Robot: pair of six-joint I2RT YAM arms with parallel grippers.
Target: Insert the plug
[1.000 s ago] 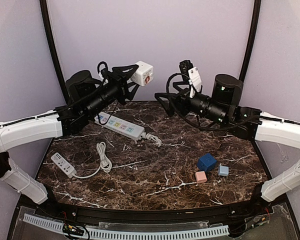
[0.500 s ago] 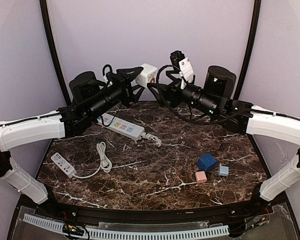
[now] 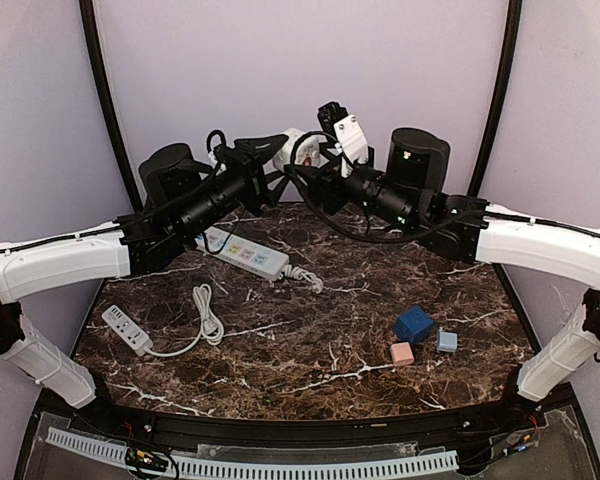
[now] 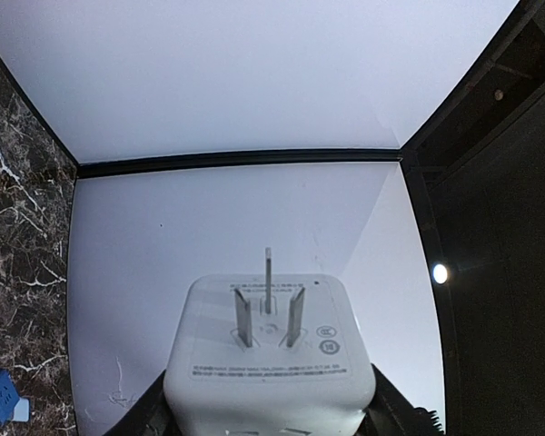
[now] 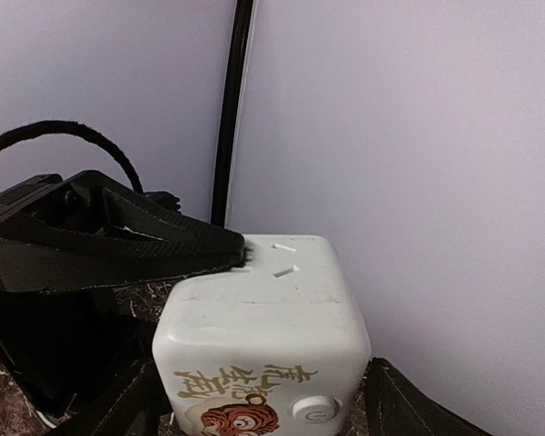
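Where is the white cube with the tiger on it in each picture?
Top: the cube is high in the middle, between the two arms.
Left wrist: the cube is at the bottom middle, with its pins showing.
Right wrist: the cube is at the bottom middle, with its tiger showing.
Shared landmark: the wall behind it.

Left arm (image 3: 60,262), right arm (image 3: 540,245) raised nose-to-nose; left jaws clamped, right jaws spread.
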